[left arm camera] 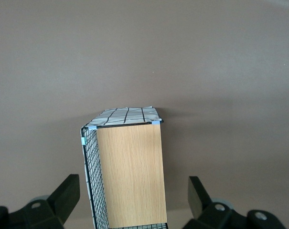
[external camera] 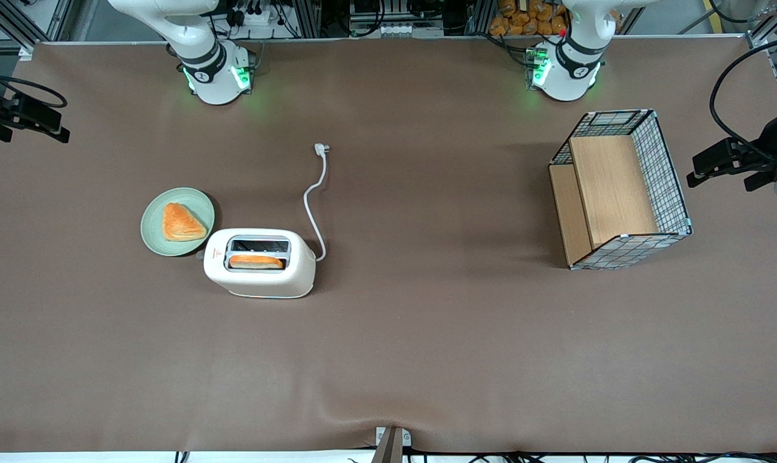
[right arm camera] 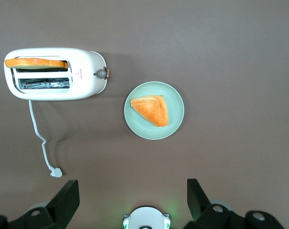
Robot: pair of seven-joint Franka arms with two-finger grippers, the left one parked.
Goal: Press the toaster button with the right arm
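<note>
Gripper high above the table, fingers wide apart, holding nothing.

Front view: the toaster (external camera: 260, 262) sits on the brown table (external camera: 427, 334), a slice (external camera: 256, 262) in the slot nearer the camera; the plate (external camera: 177, 221) with a pastry (external camera: 181, 222) lies just beside its narrow end. The cord (external camera: 316, 206) trails away from the camera. A wire basket (external camera: 620, 190) lies toward the parked arm's end. The gripper (external camera: 25, 116) hangs at the working arm's end, well apart from the toaster. Right wrist view: the gripper (right arm camera: 130, 200) spreads its fingers (right arm camera: 63, 200) over bare table, touching nothing. The button (right arm camera: 101, 73) juts from the toaster's narrow end, facing the plate.
</note>
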